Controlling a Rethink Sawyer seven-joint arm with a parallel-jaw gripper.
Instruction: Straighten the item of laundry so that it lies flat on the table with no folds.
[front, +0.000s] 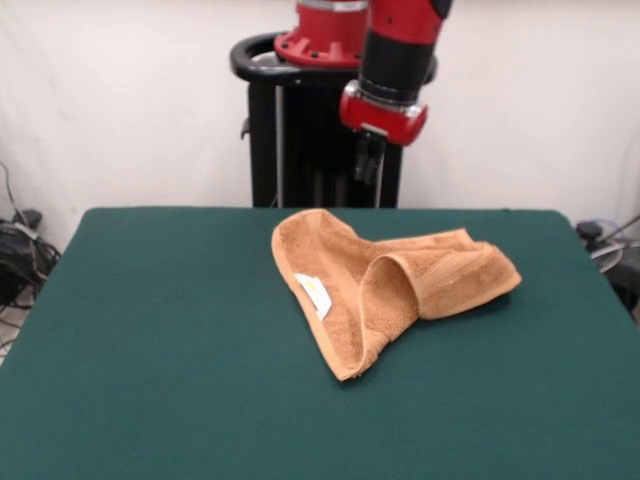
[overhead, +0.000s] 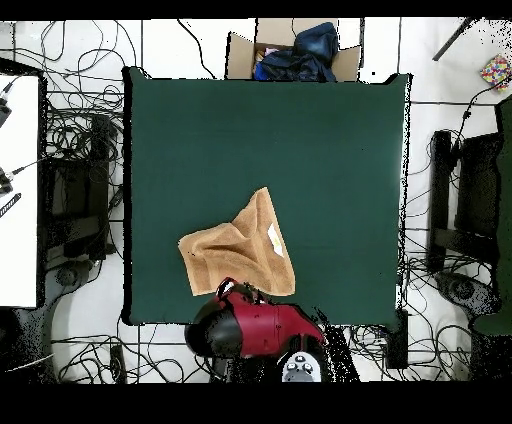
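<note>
The orange-tan towel (front: 385, 282) lies crumpled on the green table (front: 150, 340), right of centre and toward the far side. One side is folded over into a raised loop, and a corner points toward the near edge. Its white tag (front: 315, 294) faces up. In the overhead view the towel (overhead: 238, 252) lies near the table's (overhead: 300, 150) bottom edge, just in front of the red arm (overhead: 255, 325). My gripper (front: 368, 168) hangs above the table's far edge, behind the towel and clear of it, holding nothing. In the overhead view it is hidden under the arm.
The black pedestal (front: 300, 140) stands behind the table's far edge. In the overhead view a cardboard box with dark cloth (overhead: 292, 50) sits beyond the table's top edge. Cables cover the floor at both sides, and a white table (overhead: 18, 190) stands at the left.
</note>
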